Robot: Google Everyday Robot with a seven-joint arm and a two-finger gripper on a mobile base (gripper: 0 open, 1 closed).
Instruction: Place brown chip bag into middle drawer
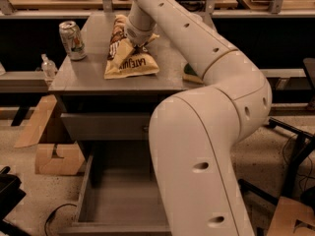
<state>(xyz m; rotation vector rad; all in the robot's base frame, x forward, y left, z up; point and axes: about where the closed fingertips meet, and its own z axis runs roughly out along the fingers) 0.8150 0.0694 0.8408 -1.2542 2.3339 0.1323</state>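
Note:
The brown chip bag (129, 60) lies on the grey cabinet top, its tan band with "LATE JULY" facing me and its dark brown end pointing away. My gripper (135, 42) is down on the bag's middle, at the end of the white arm that reaches over from the right; the arm's wrist hides most of it. The middle drawer (118, 198) stands pulled out low at the cabinet's front, a grey tray with a bare floor. My arm's big elbow covers its right part.
A soda can (72, 39) stands at the cabinet top's left. A small clear bottle (47, 65) sits on a ledge left of it. A green-yellow sponge (191, 75) peeks out beside my arm. A closed drawer front (106, 127) is above the open drawer. Cardboard boxes (54, 156) lie on the floor left.

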